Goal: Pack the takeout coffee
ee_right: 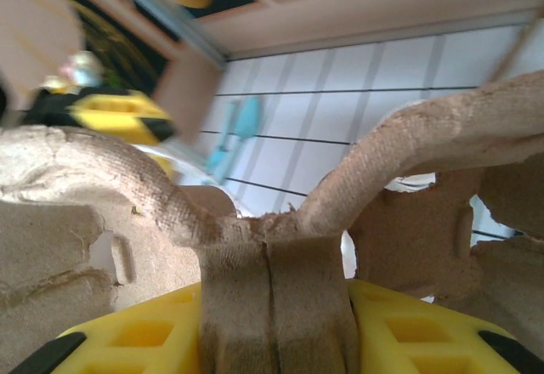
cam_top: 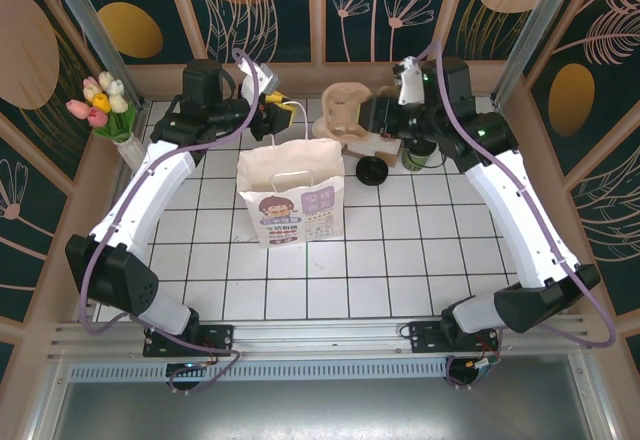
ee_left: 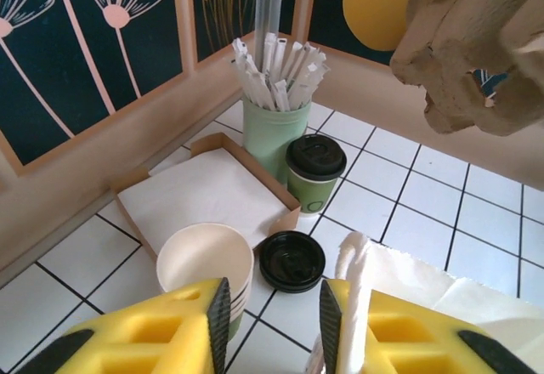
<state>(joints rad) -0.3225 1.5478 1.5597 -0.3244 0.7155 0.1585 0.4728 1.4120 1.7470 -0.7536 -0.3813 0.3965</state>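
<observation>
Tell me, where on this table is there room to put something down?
Bare tiles lie in front of the white paper bag, toward the near edge, and right of it. Behind the bag it is crowded: cup carrier, black lid, takeout coffee, straw cup.

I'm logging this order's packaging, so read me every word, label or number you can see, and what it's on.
No text here can be quoted.
White paper bag: cartoon face and lines of print on its front, too small to read.
Green coffee cup: faint round mark on its side, not legible.
Wrapped straws: no readable print.
Pulp cup carrier: no print seen.
</observation>
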